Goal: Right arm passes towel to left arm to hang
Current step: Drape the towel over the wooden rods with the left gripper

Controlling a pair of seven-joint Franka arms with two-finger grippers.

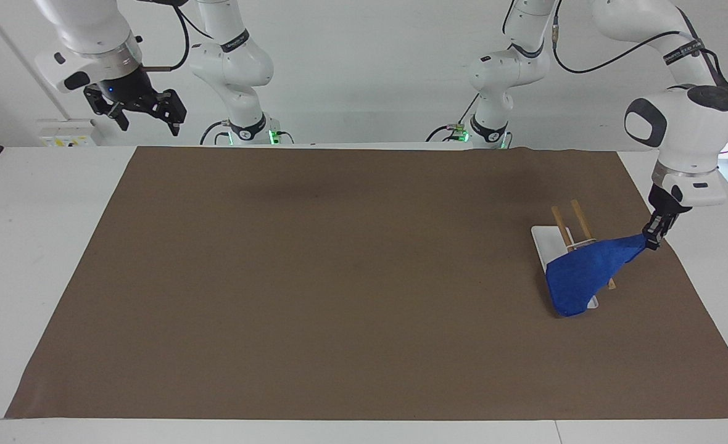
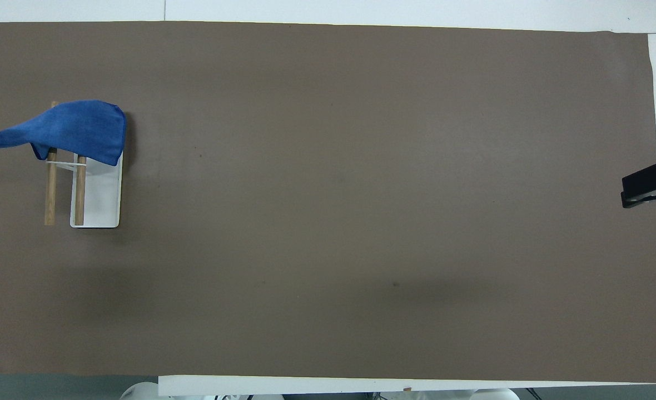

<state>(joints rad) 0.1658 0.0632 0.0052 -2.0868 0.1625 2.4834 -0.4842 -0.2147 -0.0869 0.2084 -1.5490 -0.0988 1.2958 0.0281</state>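
Note:
The blue towel [image 1: 586, 272] is draped over the two wooden bars of a small rack [image 1: 577, 227] with a white base, at the left arm's end of the table. It also shows in the overhead view [image 2: 72, 129]. My left gripper [image 1: 651, 240] is shut on one corner of the towel and holds it stretched out sideways, beside the rack. My right gripper [image 1: 145, 112] is raised and open above the right arm's end of the table, with nothing in it; in the overhead view only its tip [image 2: 647, 186] shows.
A brown mat [image 1: 339, 277] covers most of the white table. The rack's white base [image 2: 103, 197] stands on the mat.

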